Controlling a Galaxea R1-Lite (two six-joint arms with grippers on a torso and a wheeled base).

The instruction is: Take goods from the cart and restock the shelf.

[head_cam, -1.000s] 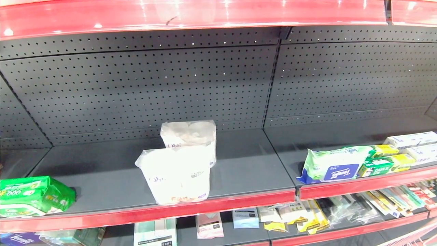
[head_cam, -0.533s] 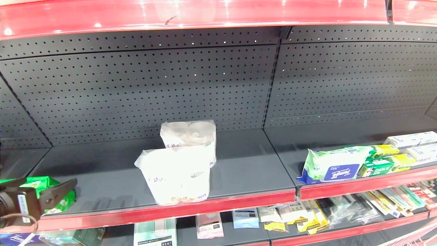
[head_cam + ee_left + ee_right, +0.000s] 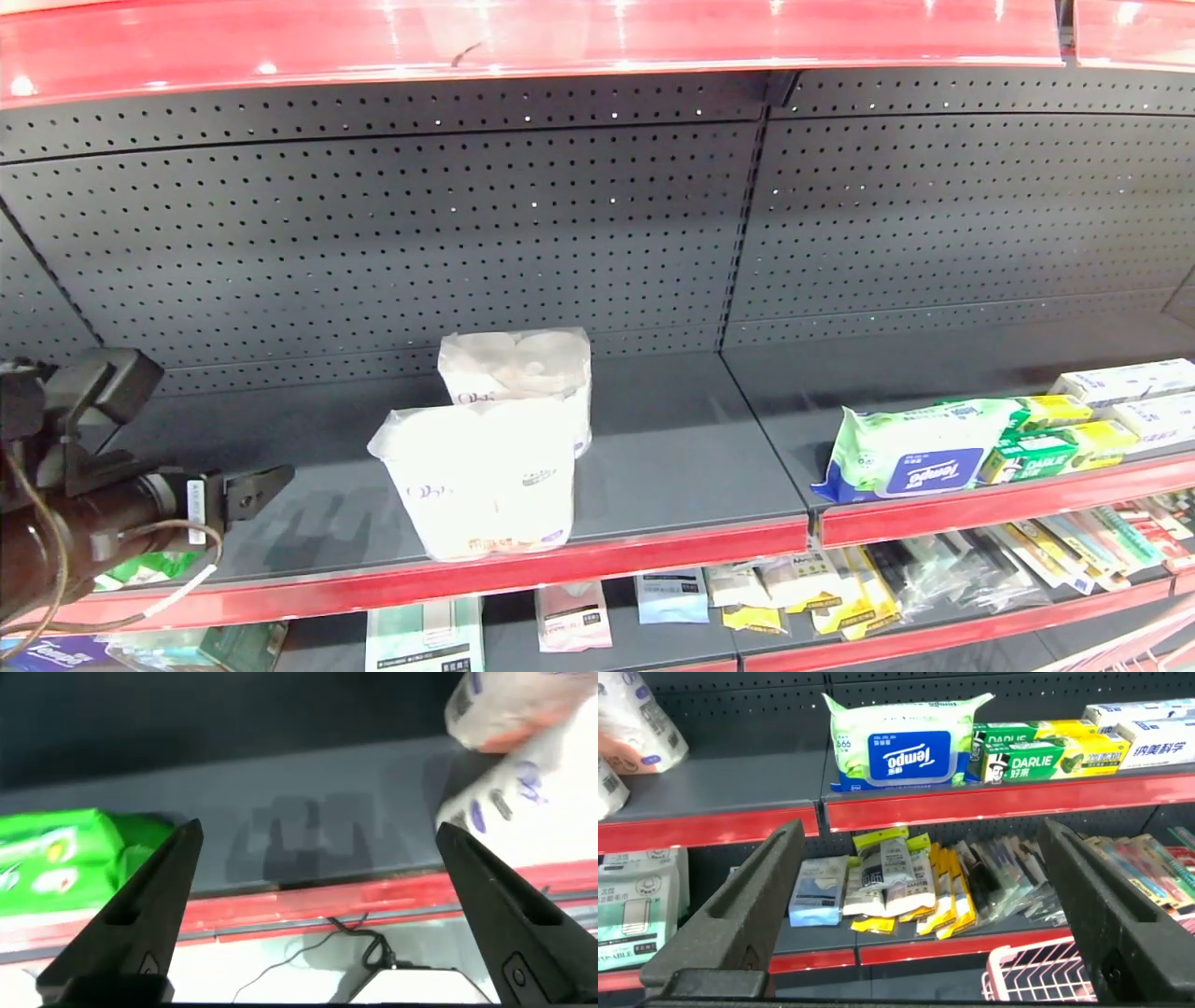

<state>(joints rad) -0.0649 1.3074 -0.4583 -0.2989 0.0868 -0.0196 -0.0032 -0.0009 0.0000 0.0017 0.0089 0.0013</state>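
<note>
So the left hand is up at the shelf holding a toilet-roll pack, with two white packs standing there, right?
No: the left hand holds nothing. The left wrist view shows it open and empty at the shelf. The two white packs, front pack and rear pack, do stand there.

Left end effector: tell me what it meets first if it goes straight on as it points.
Likely the bare grey shelf deck, just past its red front edge: the open left end effector aims between the green pack and the white roll pack. Depth is unclear.

Shelf (image 3: 672, 448); roll packs (image 3: 481, 481); wipes (image 3: 920, 448)
</note>
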